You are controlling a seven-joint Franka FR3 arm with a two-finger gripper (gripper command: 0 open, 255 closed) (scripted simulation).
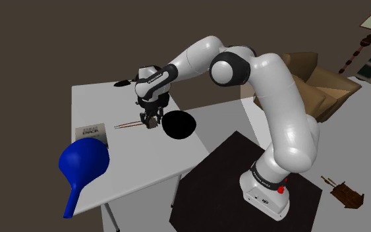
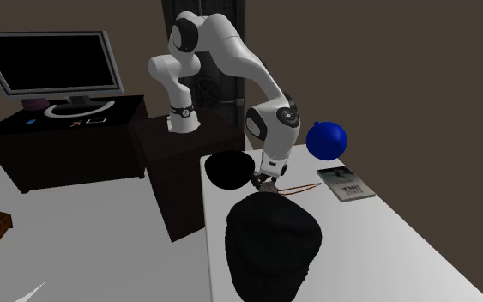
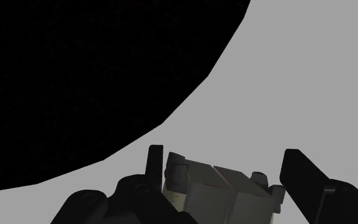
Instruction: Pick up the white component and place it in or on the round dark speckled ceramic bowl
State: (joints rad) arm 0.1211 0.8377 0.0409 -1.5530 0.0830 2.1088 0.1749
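Wrist view, looking along the all-black gripper [image 3: 225, 160]: its two fingers [image 3: 304, 181] stand a moderate way apart and press in on either side of the white component [image 3: 212, 191]. This is a blocky, pale grey-white piece with small raised parts, and the gripper appears to be clasping it. The component's visible breadth runs straight across from one finger to the other, spanning the gap between them. Whether it is lifted clear of the grey table [image 3: 298, 76] or resting on it cannot be told. Just beyond the fingertips, and off to one finger's side, sweeps the curved rim of the dark bowl [image 3: 88, 83]. The bowl reads as almost solid black, with only the faintest speckle. In the shoulder view the gripper hangs low over the table, pointing down, with the bowl just beside it toward that view's right, the two nearly touching. In the second exterior view the same bowl sits just beside the gripper on that view's left. The component's two thin wires stretch out over the table on the gripper's far side from the bowl. Judging from this, the coming move is a short sideways carry toward the bowl, with enough lift for the component to pass over the rim before release.
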